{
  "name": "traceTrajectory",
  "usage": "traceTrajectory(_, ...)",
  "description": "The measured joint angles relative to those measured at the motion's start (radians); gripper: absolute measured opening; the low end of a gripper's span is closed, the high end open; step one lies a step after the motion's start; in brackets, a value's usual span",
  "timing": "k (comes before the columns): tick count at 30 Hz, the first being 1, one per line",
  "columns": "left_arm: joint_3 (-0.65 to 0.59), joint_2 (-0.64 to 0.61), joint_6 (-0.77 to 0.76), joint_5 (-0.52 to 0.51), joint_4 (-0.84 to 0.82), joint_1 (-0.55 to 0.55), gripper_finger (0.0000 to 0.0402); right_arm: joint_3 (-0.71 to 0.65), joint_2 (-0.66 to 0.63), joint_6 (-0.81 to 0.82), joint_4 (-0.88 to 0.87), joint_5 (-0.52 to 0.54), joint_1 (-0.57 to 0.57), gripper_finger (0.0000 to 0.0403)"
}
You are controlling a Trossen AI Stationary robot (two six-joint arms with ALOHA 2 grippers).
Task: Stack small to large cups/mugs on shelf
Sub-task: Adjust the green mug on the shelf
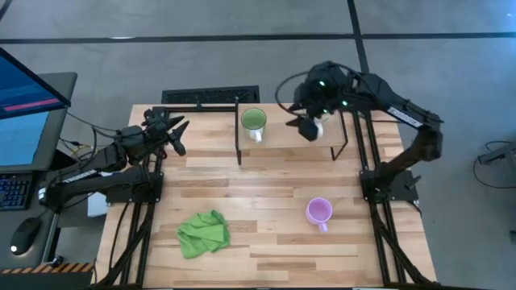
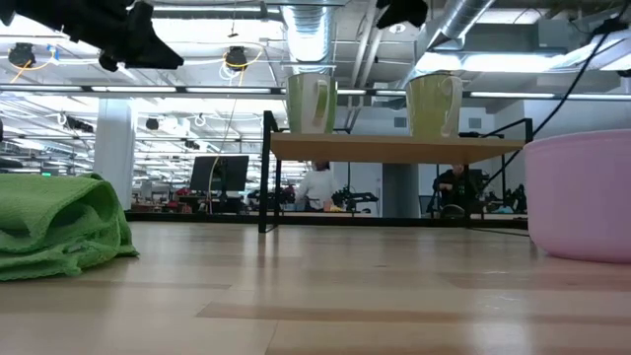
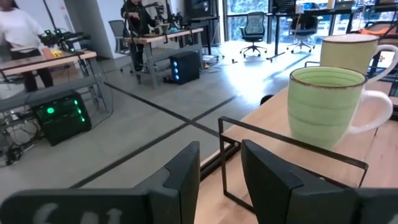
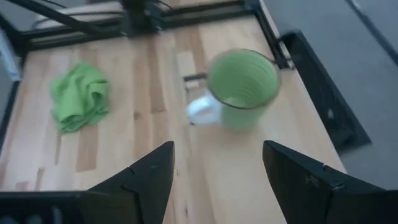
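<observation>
The green mug [image 1: 254, 121], white-handled and brown-rimmed, stands upright on the shelf [image 1: 282, 137] beside the cream mug [image 2: 435, 105]; the lilac mug [image 1: 319, 212] sits on the table [image 1: 266, 242]; the right gripper [image 4: 217, 168], spread wide and empty, hovers above the shelf; the left gripper [image 3: 221, 171], partly open and empty, waits nearby.

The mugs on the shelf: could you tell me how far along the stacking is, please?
Done: the green mug and the cream mug stand side by side on the shelf.

In hand: nothing; the right gripper hovers above the cream mug, jaws open and empty.

Left: the purple mug sits on the table, and nothing is stacked.
</observation>
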Motion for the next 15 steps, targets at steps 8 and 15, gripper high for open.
traceTrajectory(8, 0.0, 0.0, -0.021, -0.001, -0.007, 0.0, 0.011, 0.214, 0.176, -0.003, -0.115, 0.022, -0.045, 0.0268)
traceTrajectory(15, 0.0, 0.0, -0.044, -0.001, -0.054, 0.0, 0.011, 0.344, 0.253, -0.005, -0.111, 0.019, -0.043, 0.0268)
